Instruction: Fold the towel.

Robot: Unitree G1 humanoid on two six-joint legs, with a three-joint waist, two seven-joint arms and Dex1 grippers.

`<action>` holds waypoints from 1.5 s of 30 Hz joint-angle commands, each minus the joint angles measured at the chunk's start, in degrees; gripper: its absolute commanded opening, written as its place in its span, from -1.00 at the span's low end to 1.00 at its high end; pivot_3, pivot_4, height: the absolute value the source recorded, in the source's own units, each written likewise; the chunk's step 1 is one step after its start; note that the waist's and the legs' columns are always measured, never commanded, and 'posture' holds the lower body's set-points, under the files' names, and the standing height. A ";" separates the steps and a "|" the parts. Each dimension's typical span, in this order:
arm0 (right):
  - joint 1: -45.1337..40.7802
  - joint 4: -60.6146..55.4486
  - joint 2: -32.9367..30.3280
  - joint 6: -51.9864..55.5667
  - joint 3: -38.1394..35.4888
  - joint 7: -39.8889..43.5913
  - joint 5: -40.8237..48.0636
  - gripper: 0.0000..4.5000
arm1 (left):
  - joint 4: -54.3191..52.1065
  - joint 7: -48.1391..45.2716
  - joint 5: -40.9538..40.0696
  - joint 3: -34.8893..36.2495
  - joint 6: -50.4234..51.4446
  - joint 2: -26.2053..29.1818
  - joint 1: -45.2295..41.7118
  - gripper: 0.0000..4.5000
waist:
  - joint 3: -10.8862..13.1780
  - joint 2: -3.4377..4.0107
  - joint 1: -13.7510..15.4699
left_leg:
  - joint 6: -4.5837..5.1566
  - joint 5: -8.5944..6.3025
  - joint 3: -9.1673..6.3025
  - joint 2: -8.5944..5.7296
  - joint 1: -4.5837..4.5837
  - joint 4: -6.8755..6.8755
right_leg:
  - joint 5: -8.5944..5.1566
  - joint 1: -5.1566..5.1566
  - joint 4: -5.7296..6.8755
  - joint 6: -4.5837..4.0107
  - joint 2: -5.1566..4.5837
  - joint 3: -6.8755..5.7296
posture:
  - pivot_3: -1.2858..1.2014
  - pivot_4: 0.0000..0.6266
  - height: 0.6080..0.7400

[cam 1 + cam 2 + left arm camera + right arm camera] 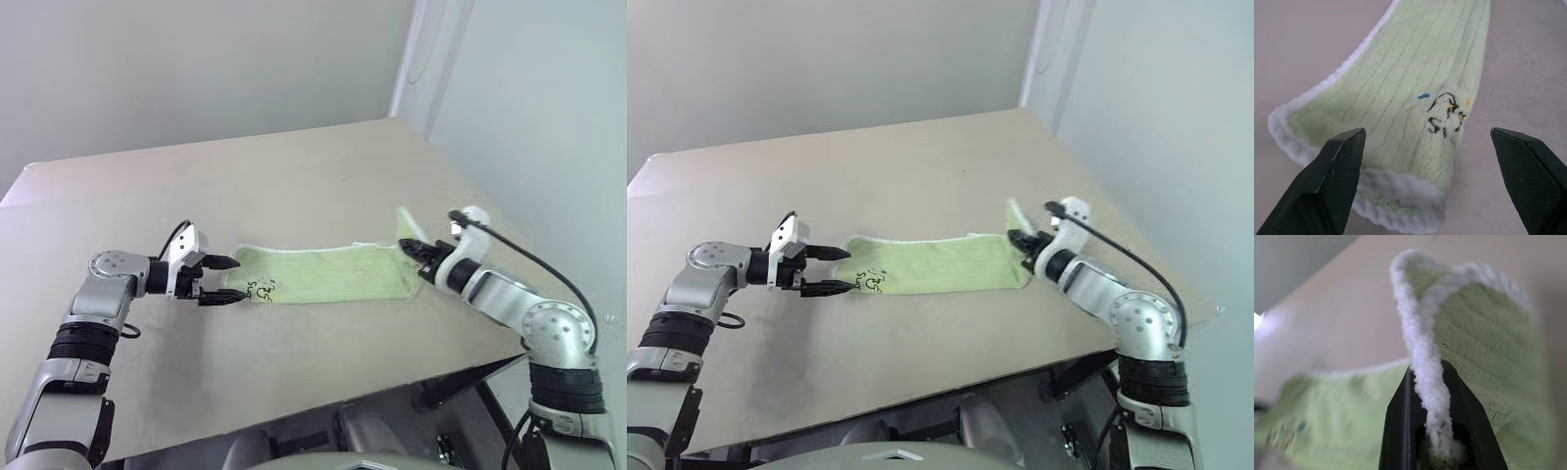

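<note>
Tabletop (pixel 294 176) mid-frame: right gripper (pixel 411 248) pinches towel (pixel 333 274) edging thinly, so it may slip; left gripper (pixel 221 279) gapes empty.

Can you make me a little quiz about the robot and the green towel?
1. True or false: the right end effector is pinching the white edge of the towel.
2. Which end of the towel has the small dark printed figure? A) the end by the left end effector B) the end by the right end effector C) the middle
3. Fill in the word: the left end effector's fingers are ____, near the towel's end, not touching it.

Key: 1 true; 2 A; 3 open
</note>
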 commanded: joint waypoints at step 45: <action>-4.45 8.60 5.68 -11.89 17.12 25.09 -44.31 0.74 | -2.03 3.01 -0.03 1.43 8.88 2.15 -1.73 0.93 | -0.02 -0.04 -0.30 | 0.00 0.00 -0.08 -0.01 0.06 0.00 | 0.01 -0.01 0.11 0.01 0.07 -0.07 | 0.03 -1.00 1.00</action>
